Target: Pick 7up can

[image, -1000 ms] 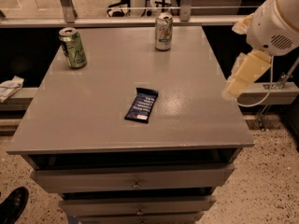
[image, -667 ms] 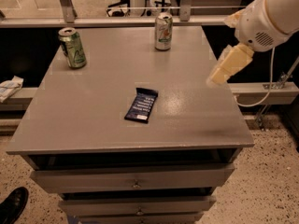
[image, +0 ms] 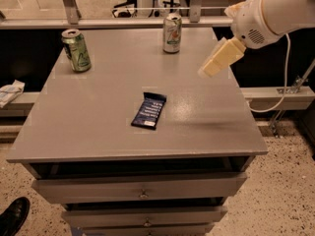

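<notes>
Gripper (image: 208, 70) right of pale 7up can (image: 172, 32)

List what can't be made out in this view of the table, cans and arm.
Camera view only.
Arm behind the gripper, which hangs over the table at its right side: cut off by the top-right edge.
7up can: far side turned away.
Drawers: insides hidden by their fronts.
Shoe: wearer cut off at the bottom-left corner.

A white robot arm (image: 275, 9) extends from the upper right, its cream pincer (image: 207, 70) angled down-left above the tabletop's (image: 98, 127) right side.
</notes>
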You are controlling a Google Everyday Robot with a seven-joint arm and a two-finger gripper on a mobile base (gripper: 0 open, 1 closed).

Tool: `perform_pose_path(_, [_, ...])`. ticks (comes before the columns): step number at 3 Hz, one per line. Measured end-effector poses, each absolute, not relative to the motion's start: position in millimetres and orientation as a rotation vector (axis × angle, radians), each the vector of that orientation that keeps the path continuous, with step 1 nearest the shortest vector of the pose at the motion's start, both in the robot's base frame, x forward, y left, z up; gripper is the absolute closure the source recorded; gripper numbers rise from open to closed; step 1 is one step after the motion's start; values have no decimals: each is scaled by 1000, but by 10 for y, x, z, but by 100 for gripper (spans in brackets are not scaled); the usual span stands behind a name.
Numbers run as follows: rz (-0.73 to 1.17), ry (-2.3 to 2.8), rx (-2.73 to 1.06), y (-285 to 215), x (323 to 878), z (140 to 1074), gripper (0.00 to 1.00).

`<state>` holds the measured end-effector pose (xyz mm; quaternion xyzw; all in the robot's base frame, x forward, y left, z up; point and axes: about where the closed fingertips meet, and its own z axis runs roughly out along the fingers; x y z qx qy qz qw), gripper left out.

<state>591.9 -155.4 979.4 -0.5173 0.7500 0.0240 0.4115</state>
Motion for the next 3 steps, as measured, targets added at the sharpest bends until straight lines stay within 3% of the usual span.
perform_pose_path(1, [61, 1887, -1302, -1553, 5919, 9794, 0])
perform_pose_path(3, [168, 1813, -1139, -1116, 6550, 9490, 0])
